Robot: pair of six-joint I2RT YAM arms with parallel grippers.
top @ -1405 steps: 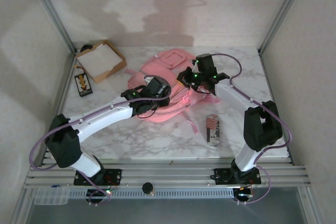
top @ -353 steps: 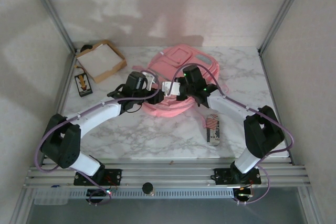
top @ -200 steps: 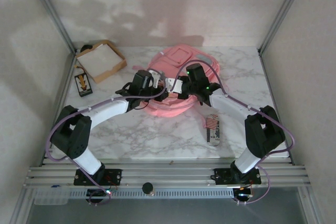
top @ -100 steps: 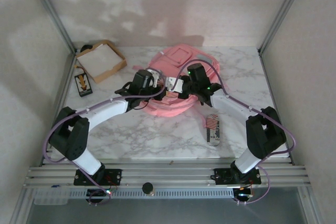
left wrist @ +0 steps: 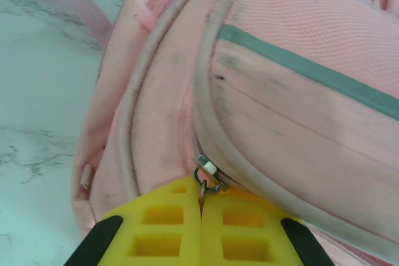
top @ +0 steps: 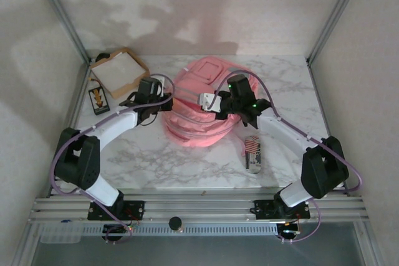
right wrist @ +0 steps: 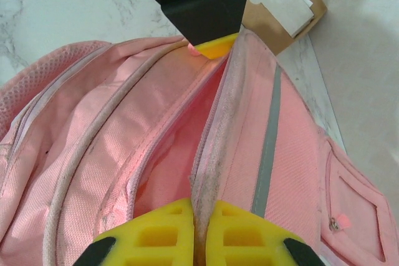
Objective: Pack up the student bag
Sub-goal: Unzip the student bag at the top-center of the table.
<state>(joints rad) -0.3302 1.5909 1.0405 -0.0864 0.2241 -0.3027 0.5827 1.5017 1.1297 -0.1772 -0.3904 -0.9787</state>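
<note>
The student bag point(top: 196, 107), a big pink backpack, lies in the middle of the marble table. At its left side my left gripper point(top: 163, 100) is shut on the metal zipper pull point(left wrist: 206, 186), its yellow pads point(left wrist: 168, 232) closed around the tab. My right gripper point(top: 215, 105) is on the bag's right and is shut on the zipper edge of the main opening point(right wrist: 209, 182), holding the fabric up. The opening point(right wrist: 174, 154) gapes, showing the pink lining. A grey stripe point(right wrist: 268, 141) runs along the front panel.
A shallow brown cardboard box point(top: 120, 71) with white paper sits at the back left, a dark card point(top: 98, 99) in front of it. A small striped pouch point(top: 252, 152) lies right of the bag, under the right arm. Frame posts stand at both back corners.
The left gripper has pulled leftwards along the bag's side with the zipper pull. The right gripper has held the edge, and the bag now bulges open and taller.
</note>
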